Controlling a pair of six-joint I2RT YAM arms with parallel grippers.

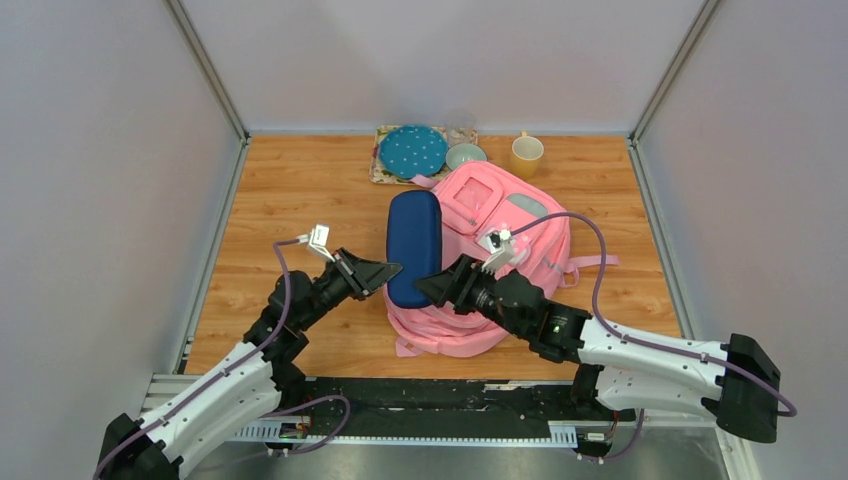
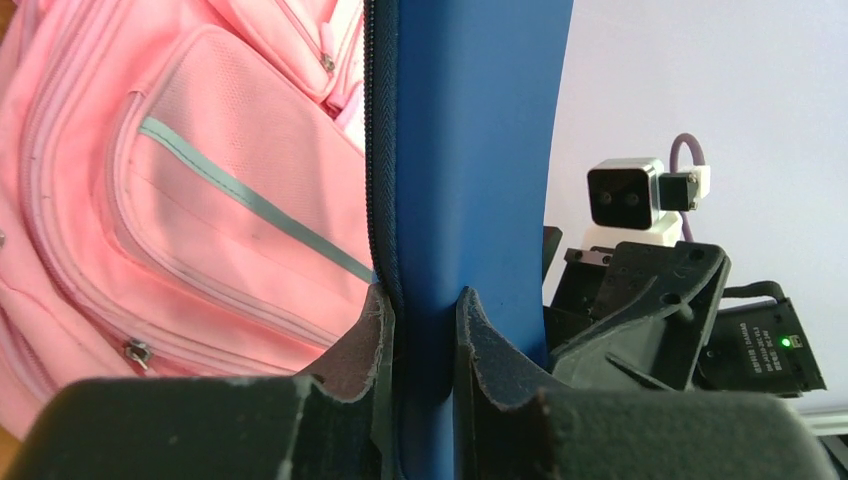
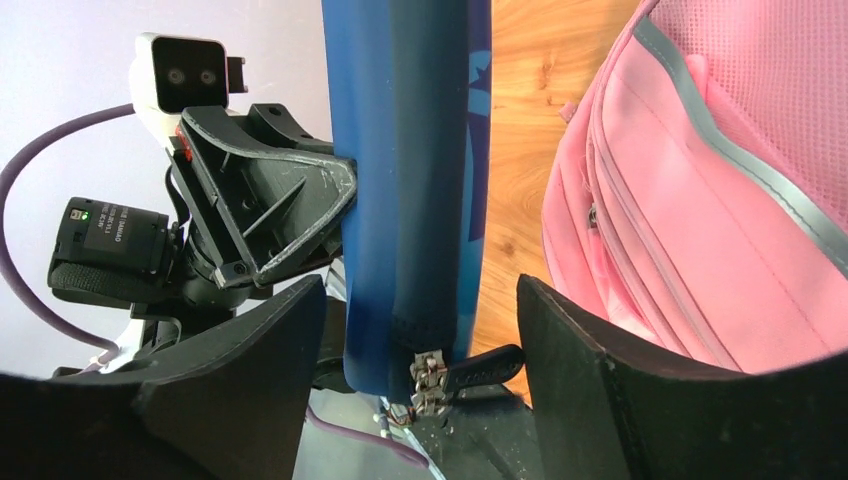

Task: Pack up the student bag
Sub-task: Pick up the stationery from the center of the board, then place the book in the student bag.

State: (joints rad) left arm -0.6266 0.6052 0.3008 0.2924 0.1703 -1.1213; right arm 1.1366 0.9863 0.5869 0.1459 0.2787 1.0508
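Pink backpack (image 1: 505,250), flat mid-table: we judge it soft, floppy, best gripped by a strap (image 1: 592,262); left gripper (image 1: 390,271) pinches the blue pouch (image 1: 413,240), right gripper (image 1: 427,286) stands wide around it, empty.

place: robot lab test cell
walls: pale panels (image 1: 100,150) on metal posts (image 1: 205,65), left of the left gripper (image 1: 386,269), right of the right gripper (image 1: 428,286), and beyond both
surface: wooden tabletop (image 1: 300,190) beneath them
mount: black rail (image 1: 430,395) behind them
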